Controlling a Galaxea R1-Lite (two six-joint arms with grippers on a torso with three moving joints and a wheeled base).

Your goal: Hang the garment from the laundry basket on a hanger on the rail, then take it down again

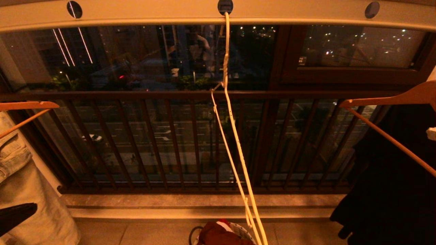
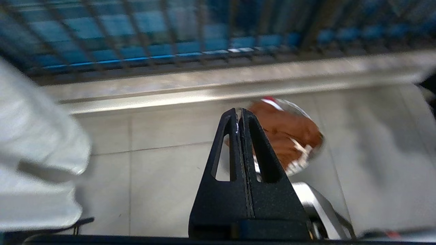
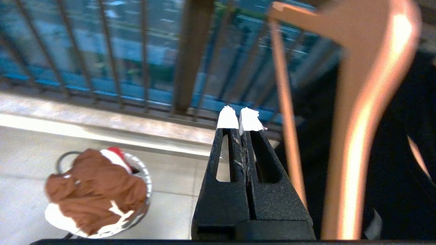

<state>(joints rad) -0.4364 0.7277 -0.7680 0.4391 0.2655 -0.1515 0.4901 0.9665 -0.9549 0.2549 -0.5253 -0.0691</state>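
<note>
railing: dark brown barred railing (image 1: pixel 153 143) along the stone ledge (image 1: pixel 197 200)
wooden hangers: orange-brown, one (image 1: pixel 24 106) left, one (image 1: pixel 391 100) right
jeans: light denim jeans (image 1: pixel 15 160), left
black garment: black garment (image 1: pixel 398 183), right

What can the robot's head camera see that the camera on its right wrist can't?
Only the head view shows the cream rail with round holes, the white wire hanger hooked in one, and pale jeans at the left.

Only the right wrist view shows the right hand, shut and empty, with white-taped tips.

Both show the brown shorts piled in the basket, the dark railing, a wooden hanger and the black garment.
</note>
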